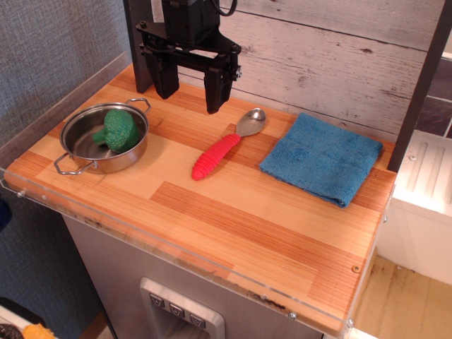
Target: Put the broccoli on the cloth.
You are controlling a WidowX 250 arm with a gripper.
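The broccoli sits inside the steel pot at the left of the wooden surface. The blue cloth lies at the right, well apart, a red-handled spoon between them. The hand hangs empty near the back, fingers apart.

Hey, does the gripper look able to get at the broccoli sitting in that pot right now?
Probably yes: the gripper hangs open, the broccoli lies uncovered in the lidless pot, nothing between.
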